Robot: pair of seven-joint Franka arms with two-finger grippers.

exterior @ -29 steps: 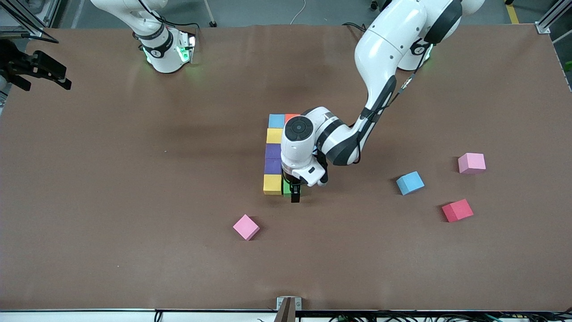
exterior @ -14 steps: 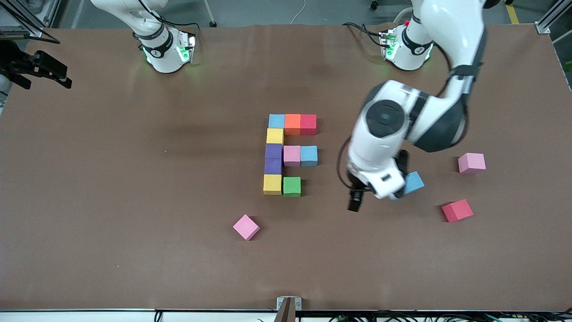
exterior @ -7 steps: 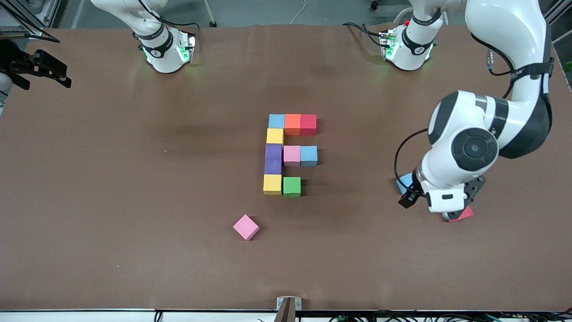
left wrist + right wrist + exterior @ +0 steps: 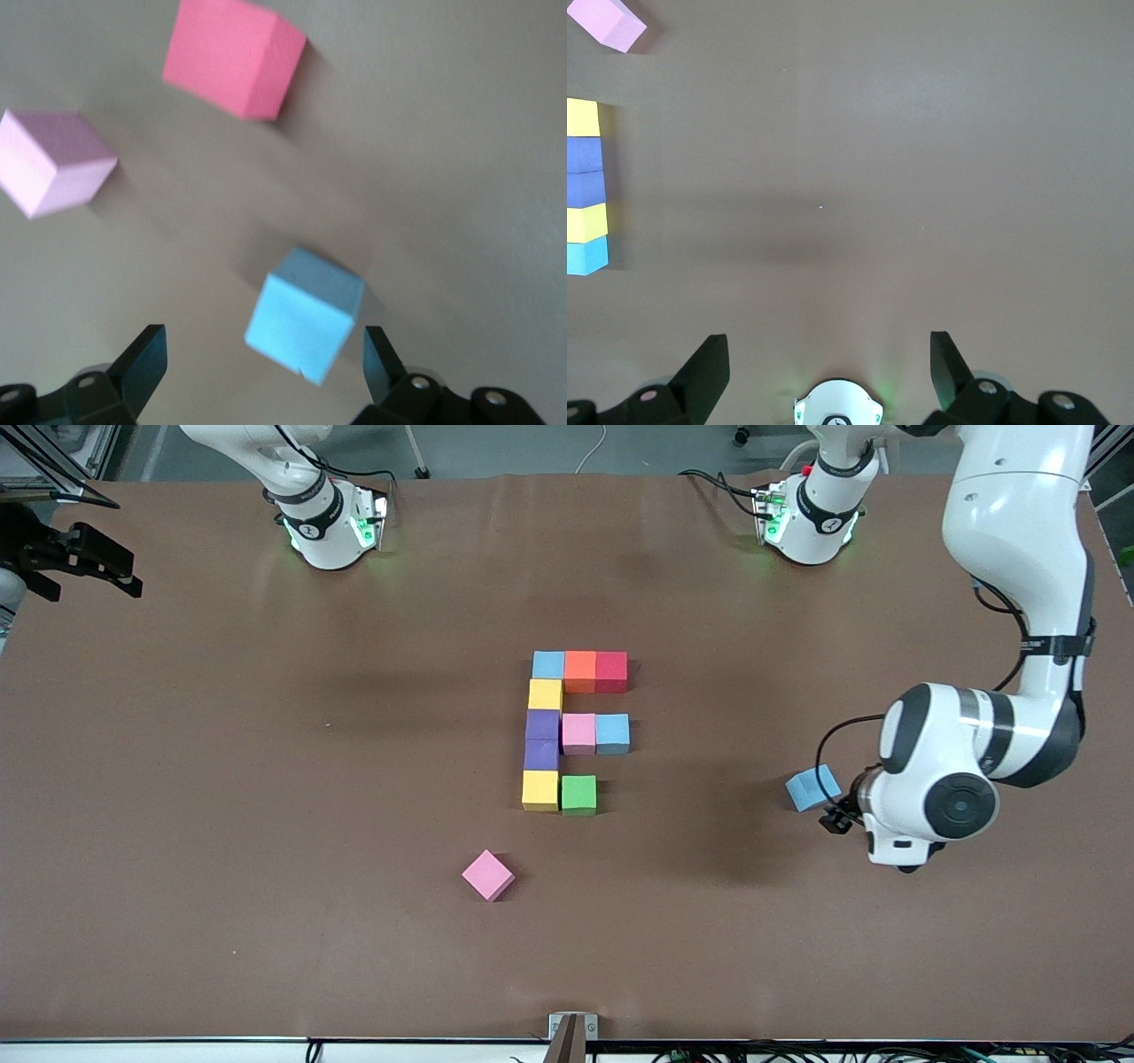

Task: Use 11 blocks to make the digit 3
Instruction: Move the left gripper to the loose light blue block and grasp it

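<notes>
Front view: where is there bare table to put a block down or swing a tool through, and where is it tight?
Bare patches: between the digit 3 and the loose blue block; from the figure toward the right arm's end of the table; nearer the camera than the stray pink block. Tight: around the left tool, open over that blue block.

Left pincer (image 4: 261,376) spread wide, right pincer (image 4: 828,372) spread, waiting

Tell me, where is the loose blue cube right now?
The loose blue cube sits on the table toward the left arm's end, apart from the block figure. The left end effector hovers open just above it, beside a red cube.
</notes>
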